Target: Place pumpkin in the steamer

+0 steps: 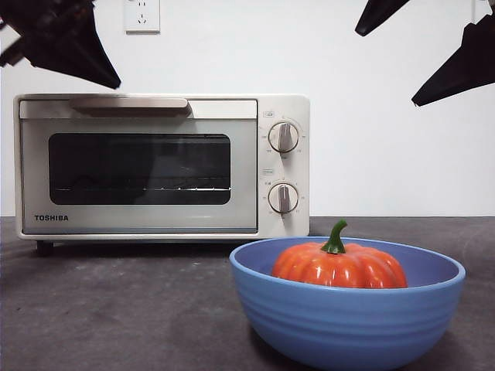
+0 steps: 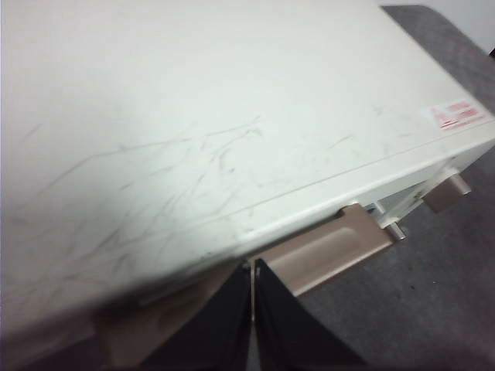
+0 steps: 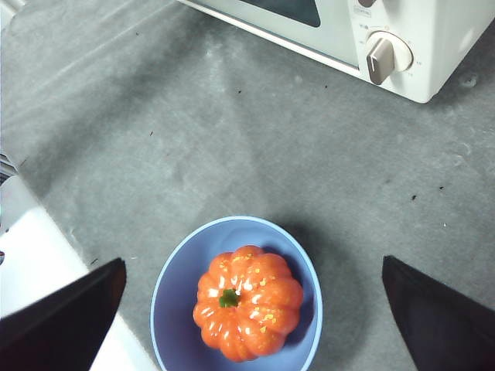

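Note:
The orange pumpkin with a green stem sits in a blue bowl at the front right; the right wrist view shows it from above. The cream TOSHIBA steamer stands at the back left with its door closed. My left gripper is shut and hovers just above the steamer's top, over the bar handle. In the front view it is the dark shape at the top left. My right gripper is open, high above the bowl and pumpkin, seen at the top right of the front view.
The dark grey table runs in front of the steamer. Two round knobs sit on the steamer's right side. A wall socket is on the white wall behind. A white surface borders the table's edge.

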